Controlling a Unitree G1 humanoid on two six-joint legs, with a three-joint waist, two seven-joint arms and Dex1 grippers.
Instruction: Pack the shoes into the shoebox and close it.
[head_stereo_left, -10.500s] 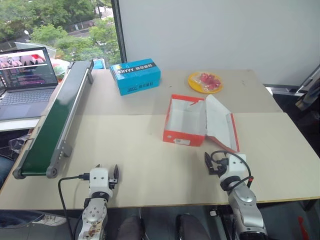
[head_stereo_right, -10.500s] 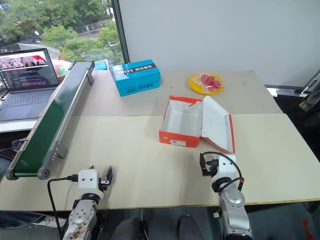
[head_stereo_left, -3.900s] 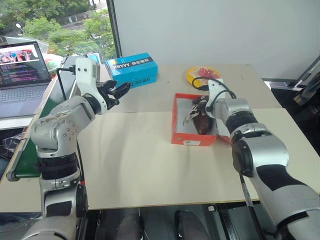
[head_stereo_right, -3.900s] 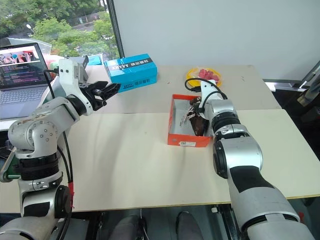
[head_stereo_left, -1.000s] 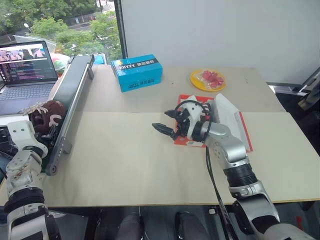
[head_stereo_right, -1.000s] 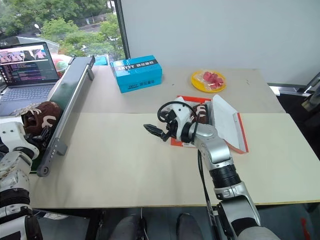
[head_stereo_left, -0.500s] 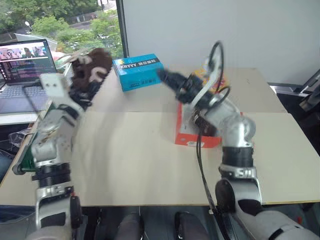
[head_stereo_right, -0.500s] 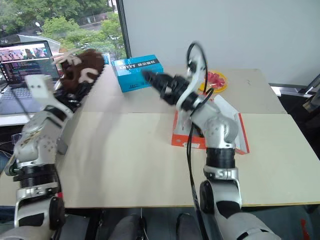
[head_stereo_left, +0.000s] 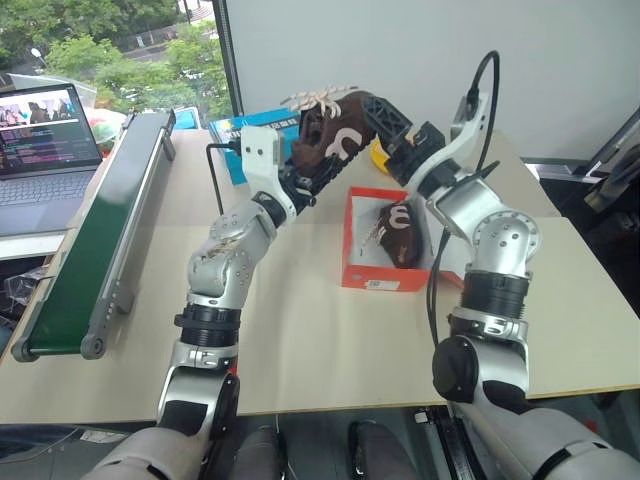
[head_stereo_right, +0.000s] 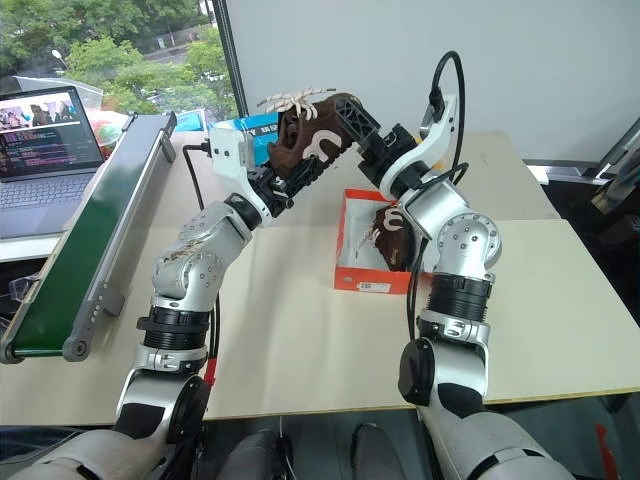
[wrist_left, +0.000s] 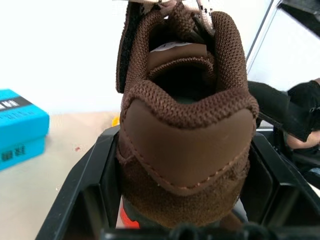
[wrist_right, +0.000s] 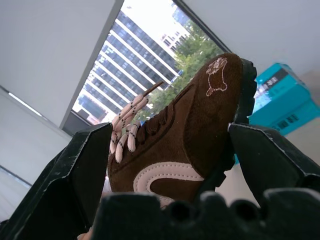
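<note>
brown suede fills the space between both arms: the second shoe (head_stereo_left: 335, 130) is raised in the air at about 11 o'clock from the shoebox (head_stereo_left: 357, 262), heel clamped in the left gripper (head_stereo_left: 305, 172), likely so its toe can be offered across. the right gripper (head_stereo_left: 385, 115) has its jaws spread wide around the toe end without pinching it, which looks like a handover being set up. the first shoe (head_stereo_left: 397, 233) already lies inside the orange-red box, lid open at its 3 o'clock side, leaving room beside it.
</note>
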